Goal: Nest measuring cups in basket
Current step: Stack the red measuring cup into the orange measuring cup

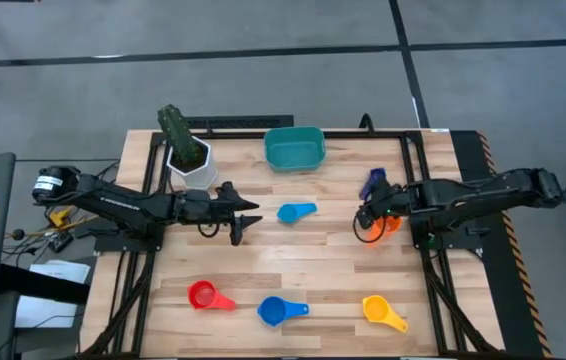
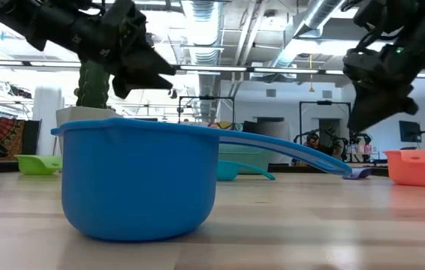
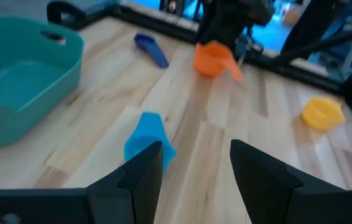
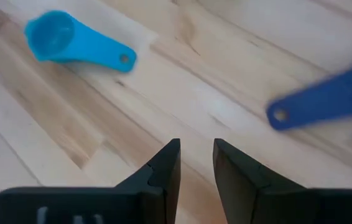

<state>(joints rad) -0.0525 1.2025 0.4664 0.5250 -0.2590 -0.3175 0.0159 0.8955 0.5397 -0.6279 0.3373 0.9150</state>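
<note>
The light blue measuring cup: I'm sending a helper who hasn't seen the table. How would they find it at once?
Start at the teal basket at the table's far edge. Just in front of it, near the table's middle, lies the light blue measuring cup, between the left gripper and the right gripper. It is paler than the darker blue cup in the front row and lies alone on the wood.

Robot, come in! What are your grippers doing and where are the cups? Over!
Left gripper open, empty, near light blue cup. Right gripper open, empty, by orange cup. Basket empty. Nothing blocking.
</note>
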